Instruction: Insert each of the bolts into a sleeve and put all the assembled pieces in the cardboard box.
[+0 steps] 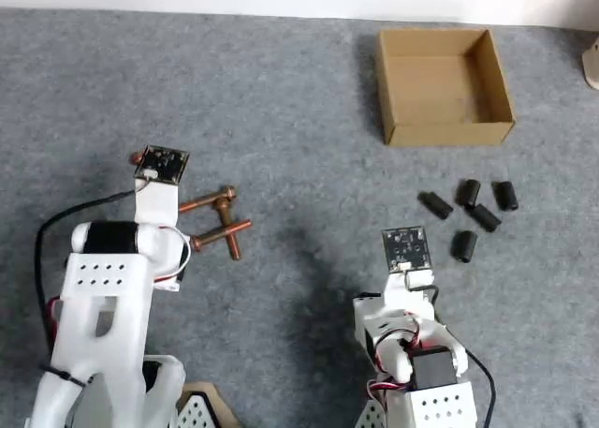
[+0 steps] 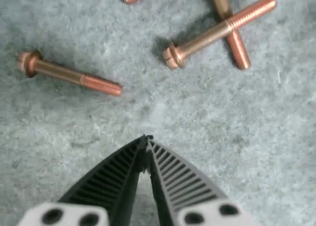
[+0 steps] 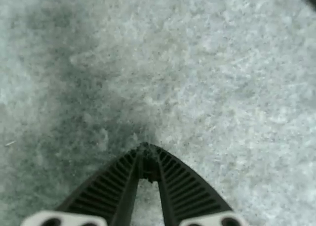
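1. Black ribbed fingers of the left gripper (image 2: 145, 139) meet tip to tip, closed on nothing, just above the grey felt table (image 2: 163, 112).
2. Close to the right wrist lens, the right gripper (image 3: 144, 148) is likewise closed and empty over bare felt.
3. From above, the copper-coloured flanged bolts (image 1: 211, 202) lie flat at left centre of the frame, beside the left arm. Five short black cylindrical sleeves (image 1: 465, 245) are scattered at right centre. The open brown cardboard box (image 1: 449, 131) sits at upper right with nothing inside.
4. One lone bolt (image 2: 69, 73) lies apart from the rest, its long axis running crosswise to the closed fingers, with the flanged head at one end and the thread at the other. Two crossed bolts (image 2: 219, 30) rest one over the other nearby.
5. The step in hand is probably the first bolt pick-up. It would go best on the lone bolt: spread the fingers, straddle the smooth shank near the head, and squeeze across the axis. That leaves the threaded end free to enter a sleeve.
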Action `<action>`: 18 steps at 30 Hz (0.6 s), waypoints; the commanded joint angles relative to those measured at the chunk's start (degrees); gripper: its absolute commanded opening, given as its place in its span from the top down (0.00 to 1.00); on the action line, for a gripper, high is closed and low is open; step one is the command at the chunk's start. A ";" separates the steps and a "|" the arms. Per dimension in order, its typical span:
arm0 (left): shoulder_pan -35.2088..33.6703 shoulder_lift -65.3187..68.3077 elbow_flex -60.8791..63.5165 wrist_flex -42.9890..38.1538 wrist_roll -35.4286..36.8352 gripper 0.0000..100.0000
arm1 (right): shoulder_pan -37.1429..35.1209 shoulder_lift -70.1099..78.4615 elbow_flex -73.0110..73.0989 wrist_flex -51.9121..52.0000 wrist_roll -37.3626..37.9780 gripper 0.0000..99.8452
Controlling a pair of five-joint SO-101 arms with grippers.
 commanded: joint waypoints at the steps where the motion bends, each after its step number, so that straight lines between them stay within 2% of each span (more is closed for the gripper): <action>1: -1.45 -0.31 -3.03 -4.22 11.69 0.99 | -0.40 -0.22 5.67 0.22 -0.18 1.00; 6: -0.66 -0.22 -1.54 -12.04 41.41 0.99 | -0.31 -0.22 5.67 0.22 -0.18 1.00; 10: 2.33 -0.13 0.31 -12.13 57.93 0.99 | -0.31 -0.22 5.67 0.22 -0.18 1.00; 12: 2.24 -0.48 3.56 -12.92 64.35 0.99 | -0.31 -0.22 5.67 0.22 -0.18 1.00; 16: 1.45 -0.13 6.73 -15.47 85.01 0.99 | -0.22 -0.22 5.67 0.22 -0.18 1.00; 18: 1.27 -0.13 6.55 -15.74 91.96 0.99 | 0.75 -0.22 5.67 0.22 -0.18 1.00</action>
